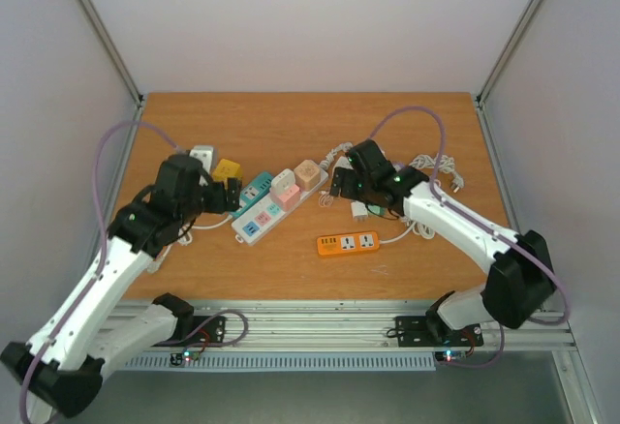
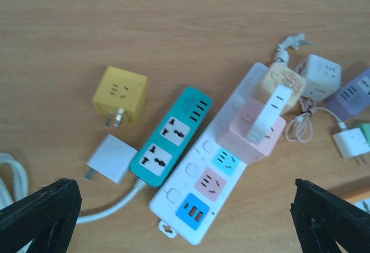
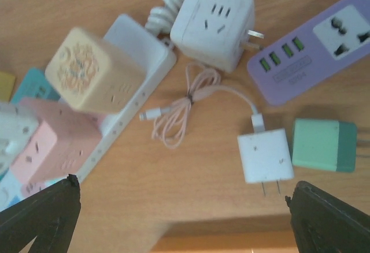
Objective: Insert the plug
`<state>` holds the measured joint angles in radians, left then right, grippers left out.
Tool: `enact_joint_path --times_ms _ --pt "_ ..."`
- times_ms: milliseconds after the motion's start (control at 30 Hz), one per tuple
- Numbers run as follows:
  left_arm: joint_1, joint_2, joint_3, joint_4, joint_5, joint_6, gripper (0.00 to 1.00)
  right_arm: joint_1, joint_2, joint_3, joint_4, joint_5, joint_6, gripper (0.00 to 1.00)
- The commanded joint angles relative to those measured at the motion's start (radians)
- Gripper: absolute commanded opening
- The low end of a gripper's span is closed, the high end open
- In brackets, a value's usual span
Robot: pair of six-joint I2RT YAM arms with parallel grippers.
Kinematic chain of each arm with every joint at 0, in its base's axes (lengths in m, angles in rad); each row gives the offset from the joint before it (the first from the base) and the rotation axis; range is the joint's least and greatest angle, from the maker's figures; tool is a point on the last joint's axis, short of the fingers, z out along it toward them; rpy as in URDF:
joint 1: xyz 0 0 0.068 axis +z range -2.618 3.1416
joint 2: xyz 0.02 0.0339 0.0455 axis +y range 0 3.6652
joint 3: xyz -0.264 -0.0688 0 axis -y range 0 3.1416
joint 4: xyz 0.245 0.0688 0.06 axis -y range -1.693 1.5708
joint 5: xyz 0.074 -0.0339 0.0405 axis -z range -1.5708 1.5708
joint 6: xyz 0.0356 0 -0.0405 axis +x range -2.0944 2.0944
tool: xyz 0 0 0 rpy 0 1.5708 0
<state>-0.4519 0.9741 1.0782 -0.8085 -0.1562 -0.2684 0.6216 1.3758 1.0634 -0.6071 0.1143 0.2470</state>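
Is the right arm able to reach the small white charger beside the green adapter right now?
Probably yes. The white charger lies uncovered just ahead of the open right fingers; only the green adapter crowds one side.

1. White power strip (image 2: 173, 198): long, flat on the bench middle, set diagonally, with the near end toward the left edge and the other end toward the far-right corner. Blue USB panel plus pink and cyan sockets bare at the near end.
2. Pink cube adapter (image 2: 245, 140) and cream cube adapter (image 2: 281, 82): seated side by side in the strip's far half. White flat plug (image 2: 269, 111) standing on the pink cube.
3. Yellow cube plug (image 2: 120, 94): loose, metal prongs exposed, lying left of the strip toward the far-left corner.
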Motion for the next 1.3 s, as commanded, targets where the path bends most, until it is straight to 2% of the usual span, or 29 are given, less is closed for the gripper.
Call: enact_joint_path --times_ms 0,100,267,433,600,700,900,1100,1267 --pt "0.002 -0.139 -0.171 0.158 0.105 -0.094 0.99 -0.005 0.109 0.162 -0.107 0.130 0.097 0.99" --pt "0.004 -0.189 -0.224 0.175 0.107 -0.101 0.99 -0.005 0.215 0.275 -0.164 0.190 0.126 0.97" --pt "0.007 -0.211 -0.202 0.168 0.144 -0.094 0.99 -0.006 0.350 0.413 -0.250 0.281 0.152 0.96" --pt "0.020 -0.218 -0.205 0.168 0.215 -0.097 0.99 -0.018 0.474 0.539 -0.290 0.287 0.111 0.89" --pt "0.025 -0.217 -0.214 0.162 0.222 -0.094 0.99 -0.045 0.566 0.625 -0.288 0.246 0.056 0.89" --pt "0.027 -0.216 -0.225 0.169 0.207 -0.103 0.99 -0.070 0.641 0.709 -0.346 0.254 0.042 0.90" --pt "0.039 -0.194 -0.221 0.172 0.201 -0.101 0.99 -0.129 0.708 0.731 -0.305 0.163 -0.035 0.89" --pt "0.061 -0.174 -0.226 0.176 0.210 -0.103 0.99 -0.151 0.781 0.758 -0.315 0.135 -0.054 0.91" --pt "0.076 -0.157 -0.223 0.176 0.222 -0.101 0.99 -0.155 0.822 0.771 -0.292 0.096 -0.073 0.86"
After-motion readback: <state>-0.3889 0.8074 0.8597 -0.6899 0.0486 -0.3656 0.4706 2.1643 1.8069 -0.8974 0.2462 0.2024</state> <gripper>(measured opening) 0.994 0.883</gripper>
